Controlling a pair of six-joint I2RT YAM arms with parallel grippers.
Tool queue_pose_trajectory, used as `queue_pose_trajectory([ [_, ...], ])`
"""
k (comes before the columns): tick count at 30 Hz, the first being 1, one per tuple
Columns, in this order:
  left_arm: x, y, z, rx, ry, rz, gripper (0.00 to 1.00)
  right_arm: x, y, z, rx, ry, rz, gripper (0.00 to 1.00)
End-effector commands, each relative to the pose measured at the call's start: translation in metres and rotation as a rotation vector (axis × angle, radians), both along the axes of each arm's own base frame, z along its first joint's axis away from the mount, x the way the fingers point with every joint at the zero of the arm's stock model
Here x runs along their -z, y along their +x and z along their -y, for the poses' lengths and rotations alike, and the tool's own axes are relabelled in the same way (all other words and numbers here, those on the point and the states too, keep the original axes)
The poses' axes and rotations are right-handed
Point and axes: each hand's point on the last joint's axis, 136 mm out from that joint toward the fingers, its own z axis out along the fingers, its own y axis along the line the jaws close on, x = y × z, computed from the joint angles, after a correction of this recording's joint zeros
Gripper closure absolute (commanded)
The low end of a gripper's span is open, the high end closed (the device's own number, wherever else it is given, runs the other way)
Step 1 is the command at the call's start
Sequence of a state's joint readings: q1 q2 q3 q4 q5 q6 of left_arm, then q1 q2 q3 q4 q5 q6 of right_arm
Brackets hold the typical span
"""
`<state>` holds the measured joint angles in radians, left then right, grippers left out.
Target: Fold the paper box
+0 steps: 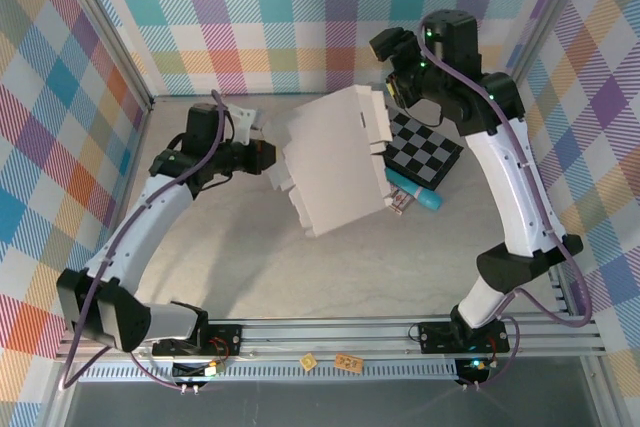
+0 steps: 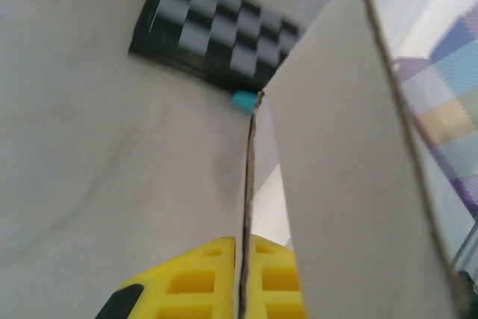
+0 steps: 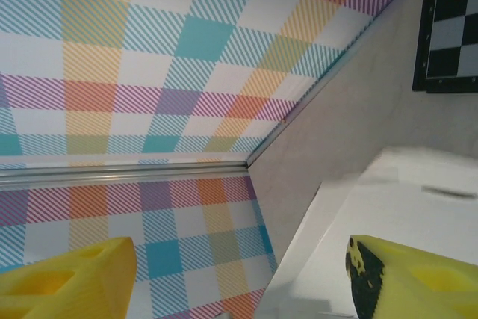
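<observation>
Left fingers (image 2: 198, 282) pinch paper box (image 1: 335, 162) edge; checkerboard (image 1: 425, 147), teal item (image 1: 425, 197) beyond.

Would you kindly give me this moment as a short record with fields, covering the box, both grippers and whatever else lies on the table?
Paper box: white cardboard, partly folded, held tilted above the table
Left gripper: shut on the box's left edge
Right gripper: open, jaws wide apart, near the box's far corner
Checkered board: flat on the table, right of the box
Teal object: at the board's near edge, partly hidden by the box
Task stage: fold unfinished
</observation>
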<state>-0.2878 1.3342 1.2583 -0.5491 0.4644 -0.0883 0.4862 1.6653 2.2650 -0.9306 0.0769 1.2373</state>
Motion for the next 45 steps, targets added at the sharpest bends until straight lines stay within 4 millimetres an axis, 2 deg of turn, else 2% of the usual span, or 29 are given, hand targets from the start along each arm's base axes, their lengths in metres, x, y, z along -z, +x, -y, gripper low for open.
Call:
queue_pose_trajectory([
  [1, 0.051, -0.014, -0.022, -0.058, 0.112, -0.186, 1.0, 0.048, 0.006, -0.011, -0.043, -0.077, -0.111, 0.26],
  [3, 0.069, -0.01, -0.03, -0.084, 0.156, -0.196, 1.0, 0.067, 0.008, -0.028, -0.095, -0.025, -0.172, 0.28],
  [6, 0.086, -0.007, -0.029, -0.066, 0.163, -0.173, 1.0, 0.095, 0.001, -0.057, -0.148, 0.004, -0.269, 0.32],
  [11, 0.084, -0.005, -0.031, -0.052, 0.169, -0.062, 1.0, 0.151, -0.01, -0.103, -0.122, 0.094, -0.467, 0.35],
  [16, 0.086, -0.011, -0.026, -0.009, 0.155, -0.068, 1.0, 0.194, -0.001, -0.13, -0.079, 0.111, -0.581, 0.35],
  [19, 0.085, -0.014, -0.027, -0.012, 0.157, -0.053, 1.0, 0.204, 0.007, -0.143, -0.081, 0.132, -0.606, 0.35],
  [25, 0.078, -0.017, -0.03, -0.008, 0.167, -0.028, 1.0, 0.228, 0.003, -0.15, -0.055, 0.115, -0.7, 0.39],
  [27, 0.076, -0.016, -0.029, -0.005, 0.167, -0.022, 1.0, 0.234, 0.007, -0.154, -0.057, 0.12, -0.703, 0.43],
  [35, 0.072, -0.015, -0.027, 0.004, 0.168, -0.011, 1.0, 0.236, 0.013, -0.163, -0.066, 0.145, -0.695, 0.57],
  [45, 0.068, -0.015, -0.026, 0.005, 0.168, 0.0, 1.0, 0.242, 0.014, -0.173, -0.08, 0.171, -0.715, 0.65],
])
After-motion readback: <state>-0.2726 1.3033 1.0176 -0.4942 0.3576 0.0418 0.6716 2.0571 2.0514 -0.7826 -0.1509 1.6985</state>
